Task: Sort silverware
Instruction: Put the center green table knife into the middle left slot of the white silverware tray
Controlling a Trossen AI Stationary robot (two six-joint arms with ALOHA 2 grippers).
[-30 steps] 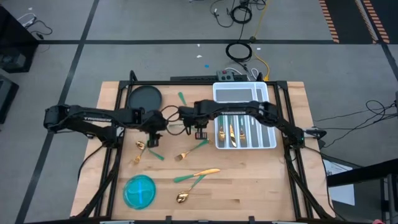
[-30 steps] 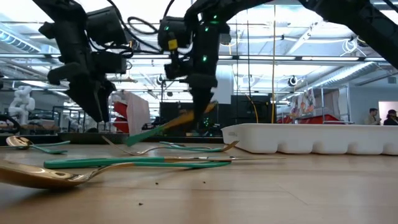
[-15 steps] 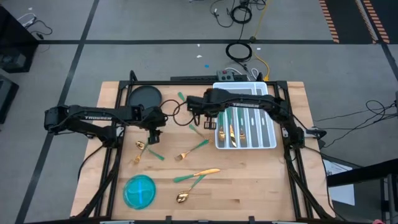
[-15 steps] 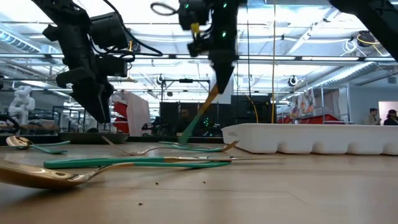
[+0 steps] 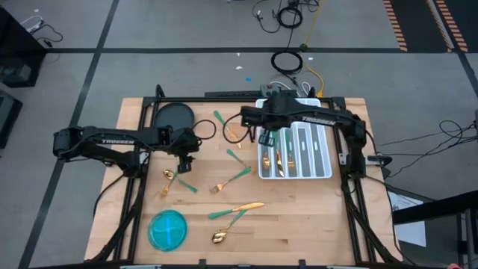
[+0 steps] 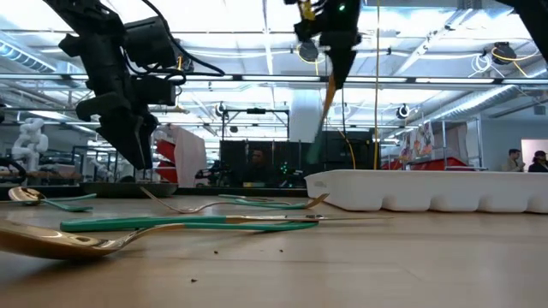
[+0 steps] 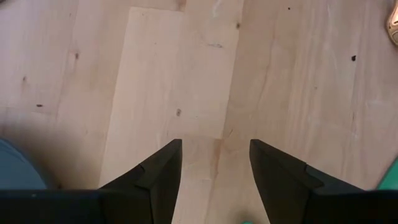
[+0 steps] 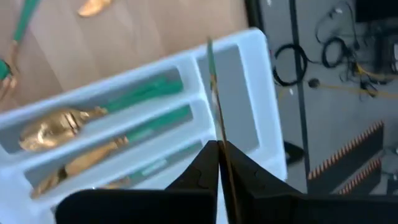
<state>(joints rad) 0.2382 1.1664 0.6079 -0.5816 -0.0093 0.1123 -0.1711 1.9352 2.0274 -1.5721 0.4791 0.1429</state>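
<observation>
While lifting away from the surface (image 5: 299, 224), now hanging over the tray (image 5: 323, 173): right end effector (image 5: 267, 137) pinching a knife (image 6: 326, 107), nearly sorted; left end effector (image 5: 184, 166) spread.

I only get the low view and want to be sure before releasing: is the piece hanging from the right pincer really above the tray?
Observer: Yes. From above, the right pincer is over the left side of the white tray, shut on the piece.
Operator: Which slots are taken?
Observer: The right wrist view shows three long slots holding silverware.
Operator: Is the left arm carrying anything?
Observer: No. The left pincer is open over bare table, with nothing between its fingers.
</observation>
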